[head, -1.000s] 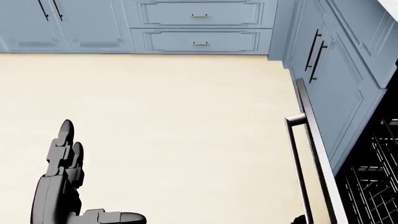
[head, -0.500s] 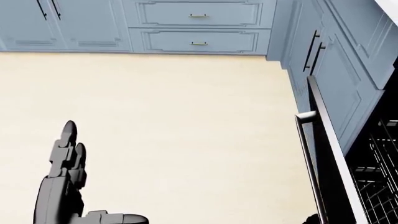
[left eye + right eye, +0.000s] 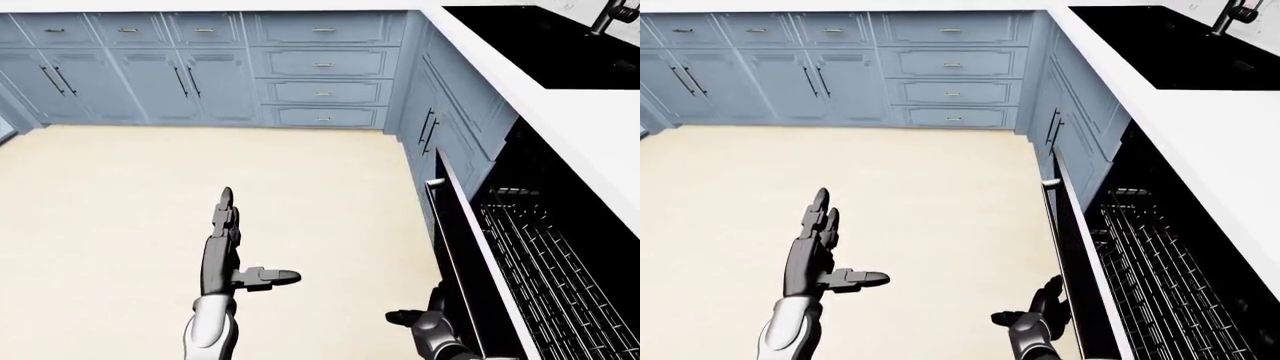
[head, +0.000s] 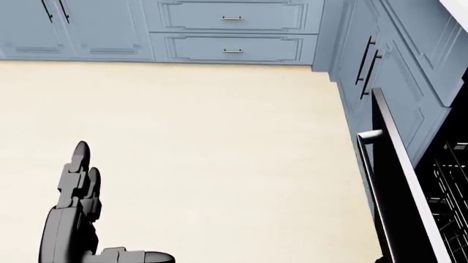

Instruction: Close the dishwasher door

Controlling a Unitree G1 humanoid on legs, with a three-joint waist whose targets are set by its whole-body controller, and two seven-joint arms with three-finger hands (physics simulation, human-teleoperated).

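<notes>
Your right hand presses spread fingers against the outer face of the dishwasher door; your left hand hangs flat and released, well left of the door. The door stands nearly upright, its top edge running up the view, just left of the wire rack, beneath the white counter.

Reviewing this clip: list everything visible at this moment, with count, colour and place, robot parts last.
dishwasher door: one, dark with silver handle, partly open, right of left-eye view
dish rack: one, dark wire, inside the dishwasher
cabinets: several, blue, along top and right
countertop: one, white, upper right
sink: one, black, top right
faucet: one, dark, top right corner
floor: cream, centre
left hand: one, dark grey, open, raised over floor
right hand: one, dark grey, against door's outer face
</notes>
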